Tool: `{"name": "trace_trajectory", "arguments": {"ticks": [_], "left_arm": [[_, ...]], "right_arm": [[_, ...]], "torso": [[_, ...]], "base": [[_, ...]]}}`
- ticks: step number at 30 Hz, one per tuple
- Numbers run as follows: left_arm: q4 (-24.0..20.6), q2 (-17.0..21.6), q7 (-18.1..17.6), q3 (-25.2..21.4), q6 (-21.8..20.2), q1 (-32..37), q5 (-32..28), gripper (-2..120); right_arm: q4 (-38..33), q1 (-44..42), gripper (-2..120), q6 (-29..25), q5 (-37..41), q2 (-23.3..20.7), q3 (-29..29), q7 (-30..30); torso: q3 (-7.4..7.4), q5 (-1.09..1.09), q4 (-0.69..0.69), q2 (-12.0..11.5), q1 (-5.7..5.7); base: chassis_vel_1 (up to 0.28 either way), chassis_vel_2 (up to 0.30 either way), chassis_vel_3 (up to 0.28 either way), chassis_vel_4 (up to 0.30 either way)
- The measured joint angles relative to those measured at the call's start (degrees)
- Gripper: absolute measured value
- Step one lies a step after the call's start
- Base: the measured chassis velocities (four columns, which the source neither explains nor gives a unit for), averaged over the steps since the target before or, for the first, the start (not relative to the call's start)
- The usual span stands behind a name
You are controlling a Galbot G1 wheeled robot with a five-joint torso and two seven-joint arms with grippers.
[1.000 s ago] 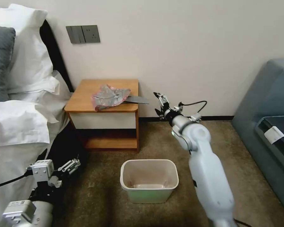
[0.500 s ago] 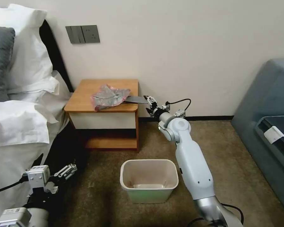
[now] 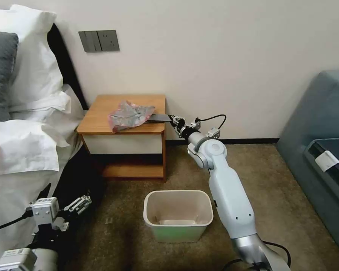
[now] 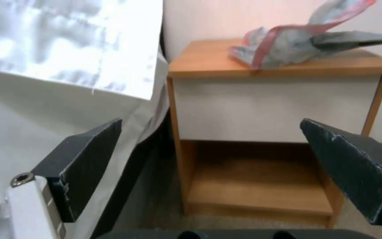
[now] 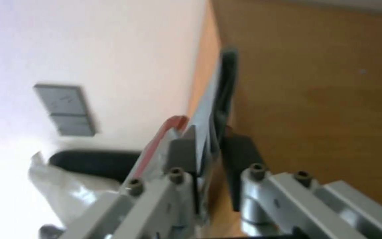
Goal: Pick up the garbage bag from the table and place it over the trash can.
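**Right pincer at the table's edge, on the dark sheet**

Nearest the robot, the left gripper hangs low beside the bed, its 2 dark fingers spread wide with nothing between them — an idle arm, well apart from the work. From its wrist view the table stands ahead, white drawer front toward it and the open shelf below.

Next out on the carpet sits the trash can, upright and unlined, nearer the robot than the right pincer and just beside the right arm's long white link.

Farther on, the right gripper reaches to the table's right edge. In the right wrist view its fingers are drawn narrow around the thin edge of the flat dark grey sheet, which juts off the tabletop toward it — held, as far as can be seen.

Just beyond the pincer's tips lies the garbage bag, crumpled on the tabletop with its pinkish-red rim showing, resting partly over the sheet's far end.
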State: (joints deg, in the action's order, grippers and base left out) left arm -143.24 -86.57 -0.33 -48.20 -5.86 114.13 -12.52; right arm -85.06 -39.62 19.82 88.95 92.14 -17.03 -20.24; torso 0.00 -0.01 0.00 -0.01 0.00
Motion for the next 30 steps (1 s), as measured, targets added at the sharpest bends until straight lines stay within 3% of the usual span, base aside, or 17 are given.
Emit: {"name": "trace_trajectory", "arguments": {"ticks": [2, 8, 11, 12, 16, 17, 20, 27, 30], "left_arm": [[0.0, -0.34, 0.35, 0.17, 0.36, -0.72, 0.27, 100], [0.0, -0.59, 0.62, 0.29, 0.6, -1.22, 0.5, 100], [0.0, -0.65, 0.99, 0.61, 0.61, -1.74, 1.11, 100], [0.0, -0.65, 0.99, 0.61, 0.61, -1.74, 1.11, 100], [0.0, -0.7, 1.32, 0.87, 0.61, -2.15, 1.59, 100], [0.0, -0.7, 1.32, 0.87, 0.61, -2.15, 1.59, 100], [0.0, -0.72, 1.35, 0.89, 0.62, -2.17, 1.62, 100], [0.0, -0.21, 1.54, 1.98, 0.62, -5.21, 1.47, 100], [0.0, -0.03, 1.61, 2.34, 0.61, -6.15, 1.37, 100]], "right_arm": [[-1.69, -0.67, 0, 0.12, -0.24, -0.07, 1.06, 0.38], [-8.99, -3.63, 0, -0.29, -0.1, -2.4, 3.71, -2.74], [-18.62, -8.54, 0, -0.33, 0.71, -5.44, 5.13, -7.8], [-18.62, -8.54, 0, -0.33, 0.71, -5.44, 5.13, -7.8], [-32.0, -16.46, 0, 0.21, 3.13, -12.32, 6.69, -14.71], [-32.0, -16.46, 0, 0.21, 3.13, -12.32, 6.69, -14.71], [-40.75, -22.13, 0, 1.3, 4.12, -18.43, 7.94, -20.22], [-49.88, -29.09, 0, 4.81, 2.91, -23.9, 8.59, -28.68], [-51.98, -32.15, 0, 6.42, 1.2, -25.51, 8.24, -29.37]], "torso": [[0.0, 0.01, 0.0, 0.0, 0.0], [0.0, 0.01, 0.01, 0.0, 0.0], [0.0, 0.02, 0.01, 0.0, 0.0], [0.0, 0.02, 0.01, 0.0, 0.0], [-0.01, 0.03, -0.01, 0.01, 0.0], [-0.01, 0.03, -0.01, 0.01, 0.0], [-0.01, 0.02, 0.0, 0.01, -0.01], [-0.01, 0.02, 0.0, 0.01, 0.0], [-0.01, 0.01, -0.01, 0.02, 0.0]], "base": [[0.0, 0.0, 0.0, 0.0], [0.0, 0.0, 0.0, 0.0], [0.0, 0.0, 0.0, 0.0], [0.0, 0.0, 0.0, 0.0], [0.0, 0.0, 0.0, 0.0], [0.0, 0.0, 0.0, 0.0], [0.0, 0.0, 0.0, 0.0], [0.0, 0.0, 0.0, 0.0], [0.0, 0.0, 0.0, 0.0]]}}
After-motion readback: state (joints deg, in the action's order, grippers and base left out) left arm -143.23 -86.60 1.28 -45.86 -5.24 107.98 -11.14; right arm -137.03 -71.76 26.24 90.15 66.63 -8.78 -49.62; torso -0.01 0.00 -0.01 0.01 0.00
